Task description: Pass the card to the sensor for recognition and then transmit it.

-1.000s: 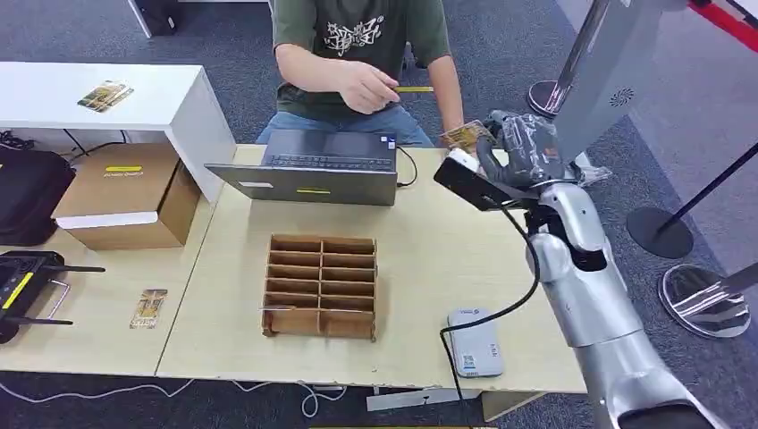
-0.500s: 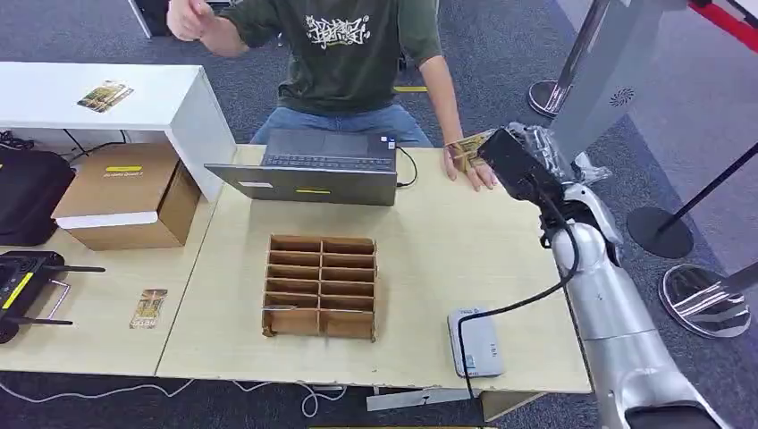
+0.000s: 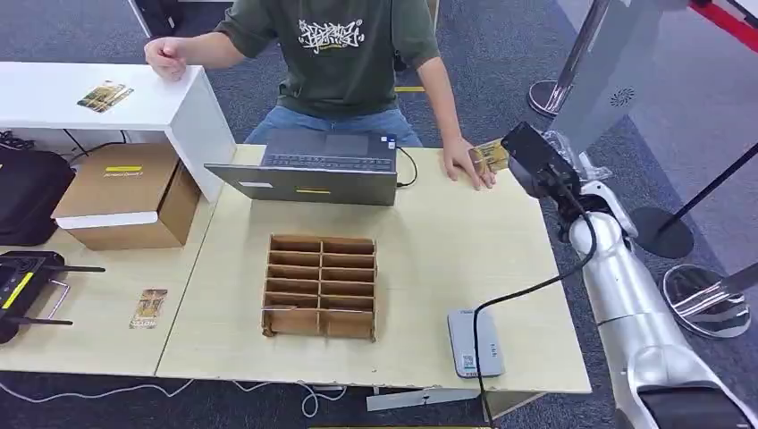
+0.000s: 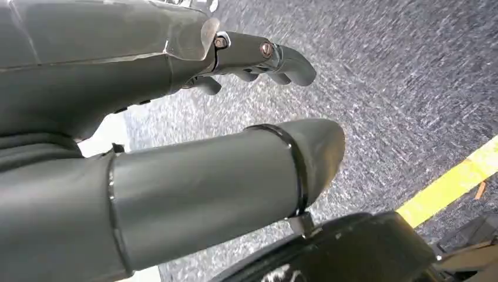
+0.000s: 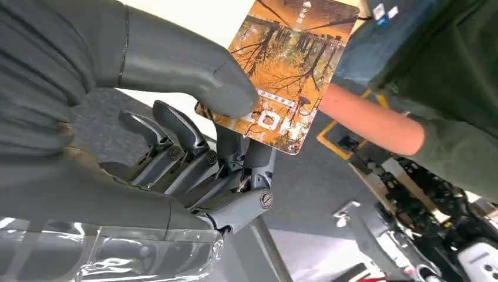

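At table's far right corner, right hand (image 5: 194,147) pinches card (image 5: 285,64) beside person's hand (image 3: 467,165); keep moving it away from their hand. Left hand (image 4: 176,117) hangs empty, fingers apart.

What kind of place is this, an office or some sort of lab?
Probably an office used as a test area: grey carpet, a person at a laptop on a plain wooden table, cardboard boxes alongside, and barrier posts.

The card (image 5: 288,70) looks like glossy printed plastic — the right hand (image 5: 194,158) gripping it is matt grey. The table (image 3: 447,259) is pale wood laminate, smooth; the compartment box (image 3: 320,286) is raw cardboard.
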